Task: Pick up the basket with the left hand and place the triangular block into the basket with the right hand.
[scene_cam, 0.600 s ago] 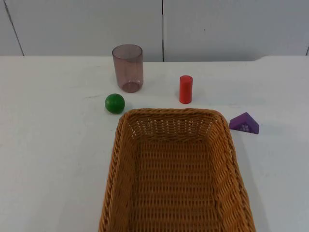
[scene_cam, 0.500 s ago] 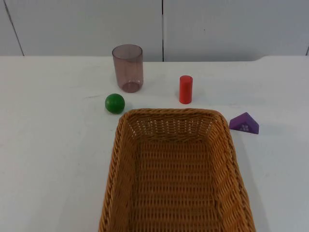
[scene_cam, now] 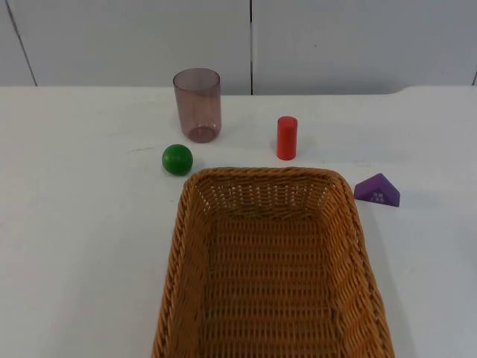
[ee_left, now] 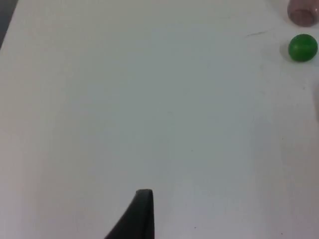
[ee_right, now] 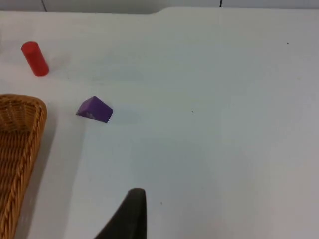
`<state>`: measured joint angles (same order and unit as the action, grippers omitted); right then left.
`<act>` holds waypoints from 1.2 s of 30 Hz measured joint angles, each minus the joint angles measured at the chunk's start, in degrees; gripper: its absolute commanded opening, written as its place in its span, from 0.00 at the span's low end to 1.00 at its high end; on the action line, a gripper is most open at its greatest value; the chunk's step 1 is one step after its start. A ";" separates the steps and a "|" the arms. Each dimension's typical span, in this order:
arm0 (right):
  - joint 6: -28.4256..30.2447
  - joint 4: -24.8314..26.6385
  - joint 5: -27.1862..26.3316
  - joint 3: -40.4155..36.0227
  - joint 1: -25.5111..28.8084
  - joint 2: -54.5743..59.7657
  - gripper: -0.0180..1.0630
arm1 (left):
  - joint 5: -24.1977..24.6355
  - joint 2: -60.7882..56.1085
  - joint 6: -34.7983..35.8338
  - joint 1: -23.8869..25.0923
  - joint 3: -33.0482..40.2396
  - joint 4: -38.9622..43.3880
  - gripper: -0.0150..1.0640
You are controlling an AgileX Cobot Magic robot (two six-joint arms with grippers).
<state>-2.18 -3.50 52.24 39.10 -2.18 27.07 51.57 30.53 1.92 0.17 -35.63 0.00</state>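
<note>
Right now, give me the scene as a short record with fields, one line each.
basket: wicker basket on the table, empty, not yet lifted
target: purple triangular block on the table, beside the basket's far right corner
other items: green ball, red cylinder, tinted cup
left end effector: over bare table
right end effector: over bare table, short of the block

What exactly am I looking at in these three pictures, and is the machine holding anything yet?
A two-armed robot works at a white table. One camera looks down from above; the others ride on each wrist, so the black tip is a finger of the left claw, and likewise one of the right. On the table lie a wicker basket, a purple triangular block, a red cylinder, a green ball and a tinted cup. Nothing is held: both arms are moving over bare table, basket and block untouched.
</note>
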 measured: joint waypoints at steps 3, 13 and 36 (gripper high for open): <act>0.00 0.00 -2.48 2.13 0.00 5.37 0.98 | -1.94 6.06 0.00 0.00 -1.36 -0.57 0.99; 0.00 0.23 -7.21 3.54 0.00 17.44 0.98 | -4.97 17.41 0.00 0.00 -2.06 -1.83 0.99; 0.00 0.36 -7.79 3.54 0.00 24.18 0.98 | -7.11 37.05 -13.98 -8.36 -2.06 -25.22 0.82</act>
<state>-2.18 -3.14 44.45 42.65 -2.18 51.25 44.46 67.57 -12.06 -8.19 -37.70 -25.22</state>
